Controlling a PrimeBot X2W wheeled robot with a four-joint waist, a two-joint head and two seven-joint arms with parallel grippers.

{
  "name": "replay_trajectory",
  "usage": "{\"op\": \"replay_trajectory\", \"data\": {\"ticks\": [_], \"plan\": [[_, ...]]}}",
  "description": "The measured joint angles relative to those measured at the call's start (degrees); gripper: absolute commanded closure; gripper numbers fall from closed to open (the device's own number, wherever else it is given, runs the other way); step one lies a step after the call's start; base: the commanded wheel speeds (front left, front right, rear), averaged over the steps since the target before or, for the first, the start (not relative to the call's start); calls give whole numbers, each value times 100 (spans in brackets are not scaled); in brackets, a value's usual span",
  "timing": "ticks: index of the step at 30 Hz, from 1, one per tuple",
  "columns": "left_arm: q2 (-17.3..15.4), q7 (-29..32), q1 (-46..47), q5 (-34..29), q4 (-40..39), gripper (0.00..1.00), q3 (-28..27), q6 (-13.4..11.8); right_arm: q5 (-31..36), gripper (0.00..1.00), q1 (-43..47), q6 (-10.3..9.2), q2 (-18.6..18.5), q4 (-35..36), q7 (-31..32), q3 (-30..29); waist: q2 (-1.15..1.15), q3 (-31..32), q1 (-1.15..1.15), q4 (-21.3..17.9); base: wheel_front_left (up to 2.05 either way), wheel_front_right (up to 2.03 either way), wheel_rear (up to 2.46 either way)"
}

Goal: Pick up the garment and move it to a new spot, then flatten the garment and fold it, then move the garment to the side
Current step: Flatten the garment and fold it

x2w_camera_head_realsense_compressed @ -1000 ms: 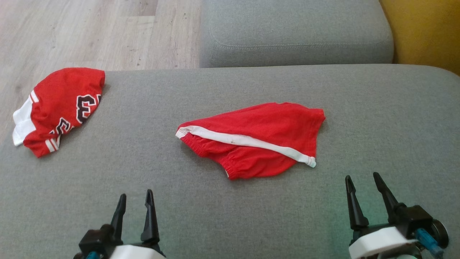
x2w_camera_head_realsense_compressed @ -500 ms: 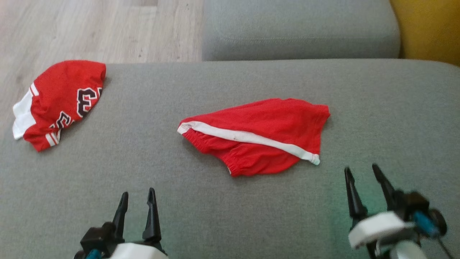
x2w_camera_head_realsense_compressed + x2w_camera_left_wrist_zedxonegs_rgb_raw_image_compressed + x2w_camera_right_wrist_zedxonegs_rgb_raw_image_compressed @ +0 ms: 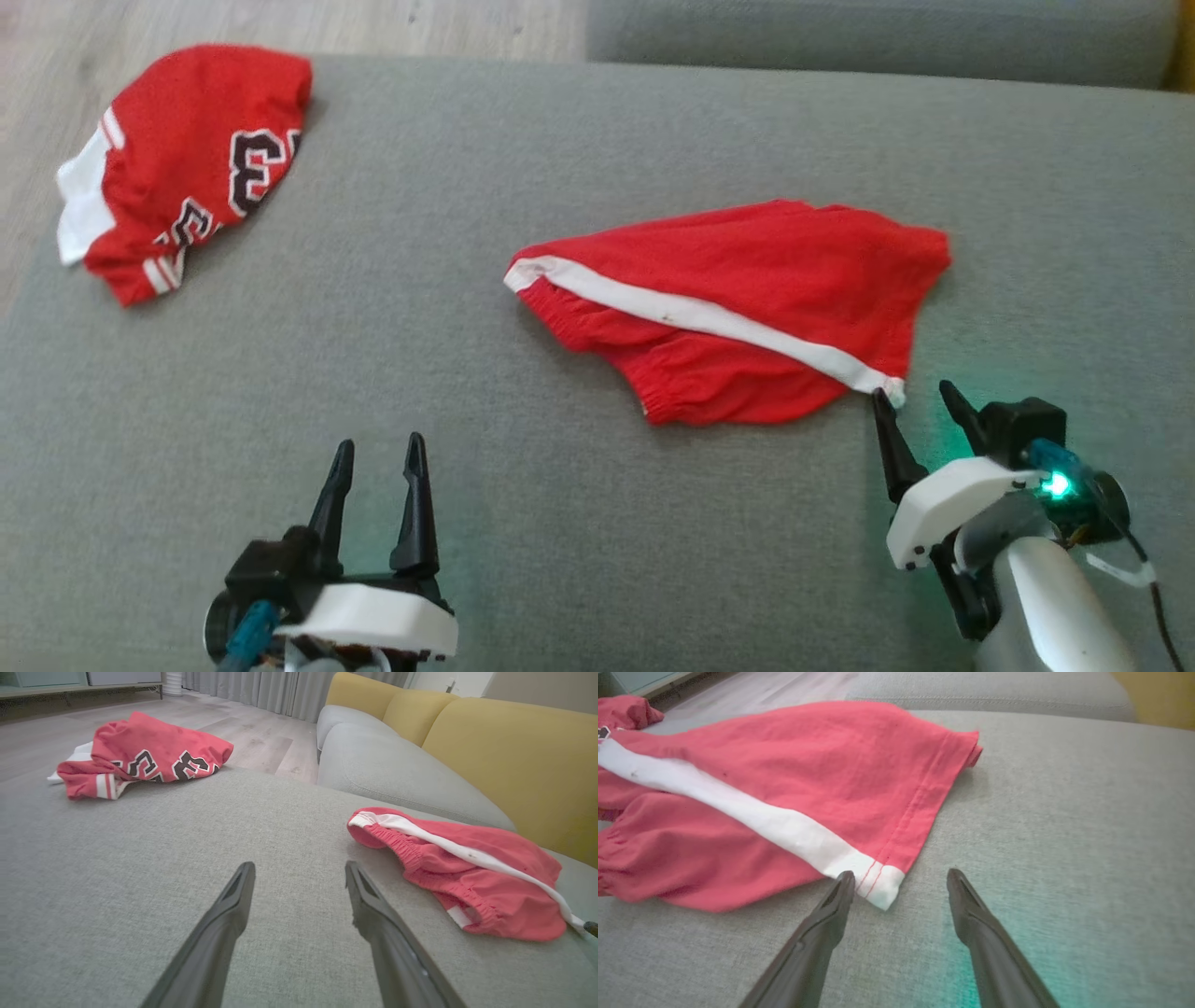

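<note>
Head view: a red jersey (image 3: 187,159) is being shown well ahead of the left gripper (image 3: 380,443) and off to its left, lying on the grey cushion (image 3: 560,523). The left gripper is being held released, with its fingers spread and nothing between them, above bare cushion. In the left wrist view the jersey is lying far ahead to the left of the fingers and the shorts (image 3: 747,280) ahead to the right.

The shorts, red with a white stripe (image 3: 691,317), are being seen spread on the cushion, ahead and right of the left gripper and ahead and left of the right gripper (image 3: 911,392). The right gripper is also being held released. In the right wrist view the white hem corner (image 3: 882,886) is lying just ahead of the gap, beside the left fingertip. Whether they are touching cannot be told.
</note>
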State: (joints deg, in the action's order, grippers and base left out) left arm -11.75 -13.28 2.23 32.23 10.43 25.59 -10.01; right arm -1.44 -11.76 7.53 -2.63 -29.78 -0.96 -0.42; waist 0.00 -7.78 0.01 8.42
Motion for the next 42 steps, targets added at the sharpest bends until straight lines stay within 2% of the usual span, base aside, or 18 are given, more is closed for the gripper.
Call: {"op": "replay_trajectory", "data": {"ticks": [7,8,9,10,13,15,23,27,31,37,42], "plan": [[33,-48,10,-2,66,0,0,3,1,0,-197,0,0,-398,-144,8,0,-188,0,167,0,0,0],[38,-49,11,-3,70,0,0,13,1,9,-216,0,0,-430,-165,14,0,-194,0,172,0,0,0],[41,-49,12,-4,77,0,0,45,1,24,-236,0,0,-461,-192,22,0,-196,0,174,0,0,0],[42,-49,12,-18,83,0,0,46,-4,44,-253,0,-1,-495,-225,37,0,-197,-1,175,0,0,0],[48,-51,13,-53,99,0,0,47,-68,73,-312,0,-3,-598,-327,98,0,-187,-1,175,0,0,0],[49,-52,13,-53,134,0,2,53,-120,100,-322,0,-3,-711,-343,170,0,-161,-1,167,0,0,0],[52,-68,19,-52,155,0,26,105,-169,100,-420,0,-4,-784,-600,189,0,-97,-1,99,0,0,0],[118,34,188,92,154,0,32,253,-145,100,-415,0,-5,-588,-668,111,0,-47,-1,3,0,0,0],[320,446,805,433,283,0,24,413,11,100,-409,0,-5,-267,-606,109,0,-67,-1,-110,0,0,0],[625,1368,1806,992,1091,0,16,519,19,100,-400,0,-5,109,-435,243,0,-211,-1,-278,0,0,0],[734,1655,2228,1416,1712,0,-177,604,19,100,-401,0,-8,314,-353,381,0,-379,-1,-437,0,0,0]]}}
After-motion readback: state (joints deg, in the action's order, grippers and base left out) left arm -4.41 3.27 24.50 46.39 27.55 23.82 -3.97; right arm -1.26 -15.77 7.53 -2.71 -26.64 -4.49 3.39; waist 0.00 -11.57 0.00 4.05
